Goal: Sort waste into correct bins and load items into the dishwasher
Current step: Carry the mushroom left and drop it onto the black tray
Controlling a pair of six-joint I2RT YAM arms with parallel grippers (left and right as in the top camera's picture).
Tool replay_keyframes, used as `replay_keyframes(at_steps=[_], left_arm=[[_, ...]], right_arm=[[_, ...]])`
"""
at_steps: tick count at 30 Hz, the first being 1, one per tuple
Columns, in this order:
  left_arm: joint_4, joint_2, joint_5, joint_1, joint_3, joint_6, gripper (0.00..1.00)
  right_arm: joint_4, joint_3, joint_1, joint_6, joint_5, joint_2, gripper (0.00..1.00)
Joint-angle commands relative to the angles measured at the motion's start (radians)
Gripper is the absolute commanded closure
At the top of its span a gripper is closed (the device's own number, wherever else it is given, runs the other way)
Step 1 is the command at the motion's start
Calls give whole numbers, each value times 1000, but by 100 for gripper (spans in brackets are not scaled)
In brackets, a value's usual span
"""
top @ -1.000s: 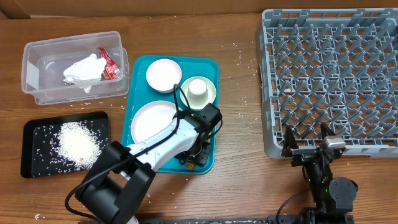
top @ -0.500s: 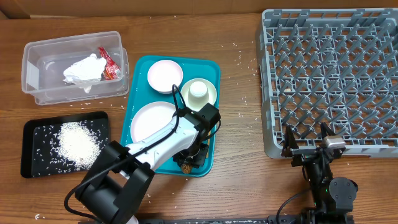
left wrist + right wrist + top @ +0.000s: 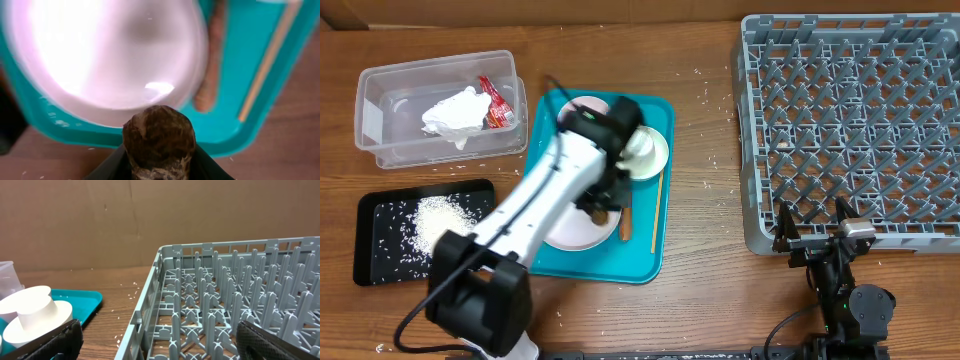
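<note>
My left gripper [image 3: 601, 211] is shut on the lumpy brown food scrap [image 3: 159, 140] and holds it above the near rim of the large white plate [image 3: 110, 55] on the teal tray [image 3: 642, 262]. The long brown scrap [image 3: 627, 216] and the thin wooden stick [image 3: 657, 209] lie on the tray right of the plate. A white cup sits upside down on a bowl [image 3: 647, 150]. A smaller plate [image 3: 582, 104] is half hidden by my arm. Off to the right, my right gripper [image 3: 814, 234] stands open at the near edge of the grey dish rack [image 3: 855, 130].
The clear tub [image 3: 380, 100] at the back left holds a crumpled napkin [image 3: 454, 110] and a red-and-white wrapper [image 3: 496, 100]. The black tray [image 3: 375, 255] at the front left carries a heap of rice [image 3: 442, 226]. Stray rice grains dot the wooden table.
My left arm has swung back and left, carrying the lumpy scrap from the tray's near right corner to over the large plate. The stick and long scrap now show. The right arm stayed still.
</note>
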Motion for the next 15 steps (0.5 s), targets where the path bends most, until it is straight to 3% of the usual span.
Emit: replay_keyframes(at_steps=[1, 10, 15], left_arm=[[-23, -6, -63, 136, 46, -14, 64], [-6, -5, -65, 536, 37, -56, 64], [19, -4, -64, 682, 21, -87, 64]], right_arm=[[5, -10, -6, -3, 9, -1, 0], [5, -10, -6, -3, 9, -1, 0], [5, -10, -6, -3, 9, -1, 0]])
